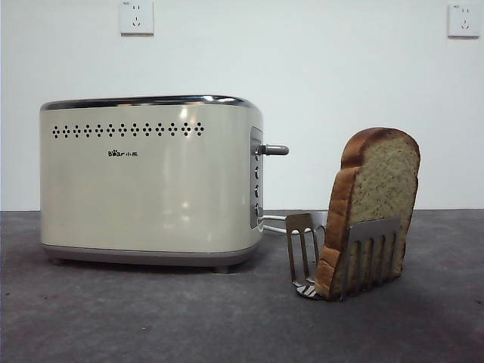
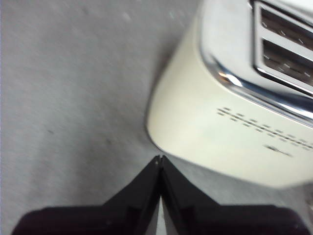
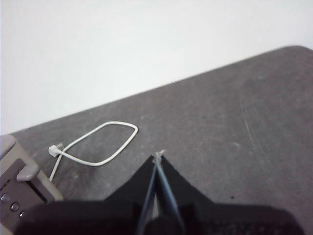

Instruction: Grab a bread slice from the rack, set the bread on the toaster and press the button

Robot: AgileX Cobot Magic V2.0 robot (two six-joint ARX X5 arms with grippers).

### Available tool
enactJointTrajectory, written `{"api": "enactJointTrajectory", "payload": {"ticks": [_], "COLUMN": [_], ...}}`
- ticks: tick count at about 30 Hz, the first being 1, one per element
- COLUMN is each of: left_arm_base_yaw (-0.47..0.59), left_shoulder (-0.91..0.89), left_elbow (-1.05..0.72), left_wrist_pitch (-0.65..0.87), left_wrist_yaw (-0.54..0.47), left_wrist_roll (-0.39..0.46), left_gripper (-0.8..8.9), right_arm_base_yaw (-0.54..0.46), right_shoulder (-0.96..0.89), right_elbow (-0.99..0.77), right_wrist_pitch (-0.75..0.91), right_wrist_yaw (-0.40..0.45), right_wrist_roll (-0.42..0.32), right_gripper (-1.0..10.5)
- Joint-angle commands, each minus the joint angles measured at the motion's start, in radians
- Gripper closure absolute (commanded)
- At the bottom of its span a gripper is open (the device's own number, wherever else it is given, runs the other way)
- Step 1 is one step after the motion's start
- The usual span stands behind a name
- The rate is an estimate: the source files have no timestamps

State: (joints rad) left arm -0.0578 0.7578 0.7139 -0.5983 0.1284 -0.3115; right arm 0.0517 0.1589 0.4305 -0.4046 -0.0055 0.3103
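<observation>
Front view: the toaster (image 1: 151, 181) is seen standing on the grey table (image 1: 113, 318), with the button (image 1: 274, 150) projecting from its narrow end panel above a column of small round buttons. Just beside that end, the rack (image 1: 344, 257) is set on the table, and the slice of bread (image 1: 374, 204) is held upright in it, leaning slightly, down between the rack's plates. Two wall sockets (image 1: 136, 17) are mounted on the white wall behind. No gripper is shown here.

Left wrist view: the left gripper (image 2: 160, 159) is seen with its jaws pressed together, nothing between them, poised above the table near the toaster's (image 2: 230, 127) corner; the chrome slots are visible.

Right wrist view: the right gripper (image 3: 157, 156) is likewise closed and empty, held over bare table (image 3: 234, 127). A white cord (image 3: 98, 144) is looped beside the toaster's end panel (image 3: 19, 188), where the button (image 3: 27, 172) is seen.
</observation>
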Motion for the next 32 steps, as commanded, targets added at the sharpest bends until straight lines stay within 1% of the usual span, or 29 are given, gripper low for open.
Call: {"api": "enactJointTrajectory", "payload": {"ticks": [1,5,8,10,11,13,15,17,20,23,26,32], "left_arm_base_yaw": [-0.051,-0.147,-0.232,-0.288,-0.319,-0.373,-0.428,-0.475,-0.540,-0.605,-0.665,-0.769], "left_shoulder": [0.081,0.211,0.298,0.350,0.379,0.431,0.489,0.544,0.629,0.715,0.798,0.952], "left_elbow": [0.122,0.312,0.444,0.522,0.562,0.631,0.703,0.766,0.863,0.960,1.055,1.234], "left_wrist_pitch": [-0.119,-0.311,-0.396,-0.421,-0.433,-0.451,-0.476,-0.499,-0.540,-0.569,-0.581,-0.621], "left_wrist_yaw": [0.023,0.029,0.028,0.027,0.026,0.006,-0.002,-0.001,-0.011,-0.047,-0.053,-0.053], "left_wrist_roll": [-0.021,-0.021,-0.026,-0.044,-0.051,-0.061,-0.073,-0.078,-0.078,-0.077,-0.039,0.117], "left_gripper": [8.19,8.19,8.19,8.19,8.19,8.19,8.19,8.19,8.19,8.19,8.19,8.15], "right_arm_base_yaw": [0.000,0.000,0.000,0.000,0.000,0.000,0.000,0.000,0.000,0.000,0.000,0.000], "right_shoulder": [0.055,0.138,0.187,0.215,0.229,0.254,0.282,0.305,0.340,0.374,0.400,0.428], "right_elbow": [0.071,0.182,0.252,0.295,0.315,0.345,0.370,0.389,0.412,0.425,0.429,0.429], "right_wrist_pitch": [-0.046,-0.126,-0.171,-0.211,-0.229,-0.251,-0.261,-0.263,-0.263,-0.262,-0.263,-0.273], "right_wrist_yaw": [-0.004,-0.007,-0.006,-0.006,-0.007,-0.017,-0.045,-0.063,-0.085,-0.116,-0.130,-0.137], "right_wrist_roll": [0.006,0.007,0.007,0.005,-0.009,-0.054,-0.104,-0.130,-0.134,-0.135,-0.141,-0.140], "right_gripper": [9.5,9.5,9.5,9.5,9.5,9.5,9.5,9.5,9.5,9.5,9.5,9.5]}}
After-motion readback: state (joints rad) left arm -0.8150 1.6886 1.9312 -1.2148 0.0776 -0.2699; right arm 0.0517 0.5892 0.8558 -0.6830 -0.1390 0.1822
